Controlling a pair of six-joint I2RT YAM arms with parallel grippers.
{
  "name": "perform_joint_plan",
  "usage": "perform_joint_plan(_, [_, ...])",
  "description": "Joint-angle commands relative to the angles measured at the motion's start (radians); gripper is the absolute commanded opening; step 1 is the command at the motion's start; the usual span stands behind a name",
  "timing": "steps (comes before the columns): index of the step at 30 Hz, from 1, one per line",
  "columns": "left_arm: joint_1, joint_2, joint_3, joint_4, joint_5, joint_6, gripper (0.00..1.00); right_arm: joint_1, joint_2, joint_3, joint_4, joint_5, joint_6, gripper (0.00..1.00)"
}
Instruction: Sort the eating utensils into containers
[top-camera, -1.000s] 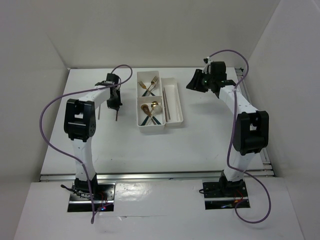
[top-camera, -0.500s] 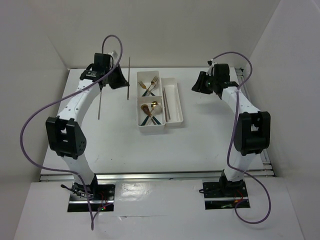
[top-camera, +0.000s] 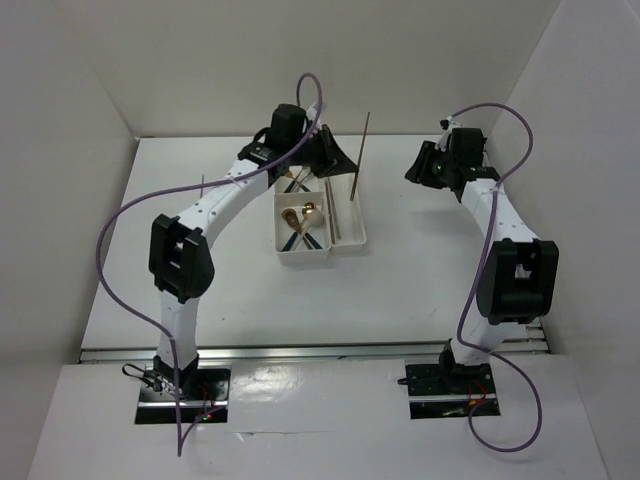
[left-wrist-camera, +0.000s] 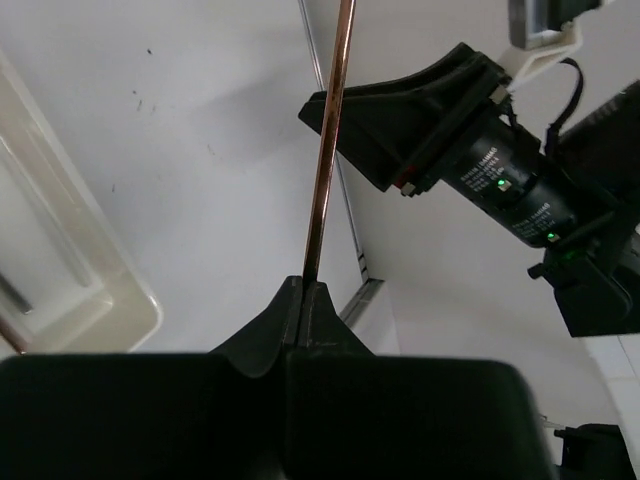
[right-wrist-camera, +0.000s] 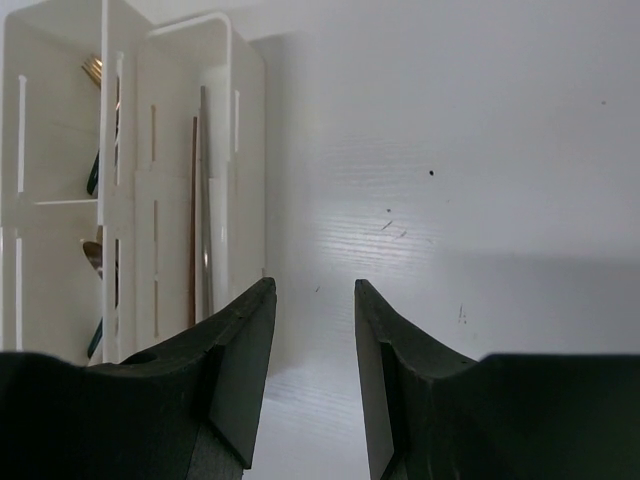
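1. white print on the motor label (left-wrist-camera: 500, 185) is too small to read
2. left pincer (left-wrist-camera: 303, 285) clenched on one brown chopstick (left-wrist-camera: 328, 140), raised over the long white tray (top-camera: 352, 243); two chopsticks (right-wrist-camera: 198, 200) lie in it
3. right pincer (right-wrist-camera: 315, 300) released, over the counter (right-wrist-camera: 450, 150) beside the tray

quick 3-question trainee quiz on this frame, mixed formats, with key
1. True or false: the right gripper holds a fork.
2. What is the left gripper shut on? A) spoon B) chopstick C) nothing
3. Fill in: in the top view, the spoons lie in the ____ square bin (near or far, counted from the arm bases).

Key: 1 false, its jaws are open and empty. 2 B. 3 near.
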Motion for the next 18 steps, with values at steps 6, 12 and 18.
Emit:
perform_joint_plan(6, [-0.008, 0.089, -0.052, 0.128, -0.001, -0.16, 0.0, -0.021, -0.076, -0.048, -0.006, 0.014, -0.014, 0.45])
perform_joint_plan(12, [-0.008, 0.135, -0.109, 0.098, -0.079, -0.135, 0.0, -0.031, -0.076, -0.048, -0.006, 0.004, -0.014, 0.45])
perform_joint_plan(18, [-0.018, 0.177, -0.08, 0.031, -0.22, -0.06, 0.0, -0.04, -0.057, -0.048, -0.006, -0.006, -0.014, 0.45])
